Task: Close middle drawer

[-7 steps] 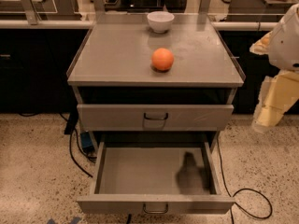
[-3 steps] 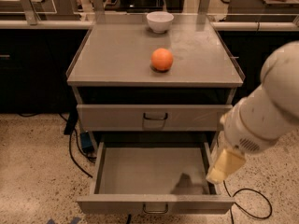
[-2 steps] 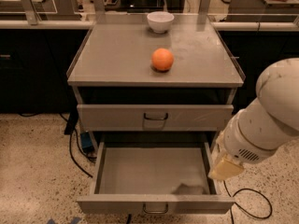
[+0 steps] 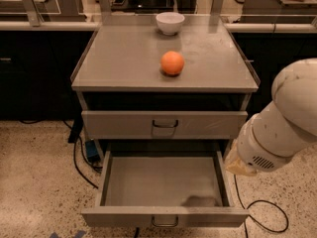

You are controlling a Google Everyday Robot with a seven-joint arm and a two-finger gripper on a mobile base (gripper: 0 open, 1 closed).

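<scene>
Middle drawer (image 4: 163,182): pulled fully out of the cabinet, just left of the gripper in the camera view and slightly lower than it; its right wall is the part nearest the gripper.
Look of the drawer: wide, shallow grey metal tray with a plain front and a small dark handle (image 4: 165,222) at the centre of the front; a dark shadow patch lies on its floor towards the front right corner.
Gripper (image 4: 241,165): the tan end of the arm, hanging just outside the drawer's right wall, near its back corner; whether it is open or closed cannot be told.
Arm (image 4: 285,123): thick white segments running up and to the right from the gripper, out of view.
Top drawer (image 4: 129,124): shut, up and left of the gripper, directly above the open one.
Desk (image 4: 124,58): grey top with a raised rim, well above the gripper.
Orange (image 4: 172,63): on the desk, near the middle.
Bowl (image 4: 170,22): white, at the desk's back edge, behind the orange.
Cable (image 4: 262,214): black loop on the speckled floor (image 4: 39,182), below the gripper.
</scene>
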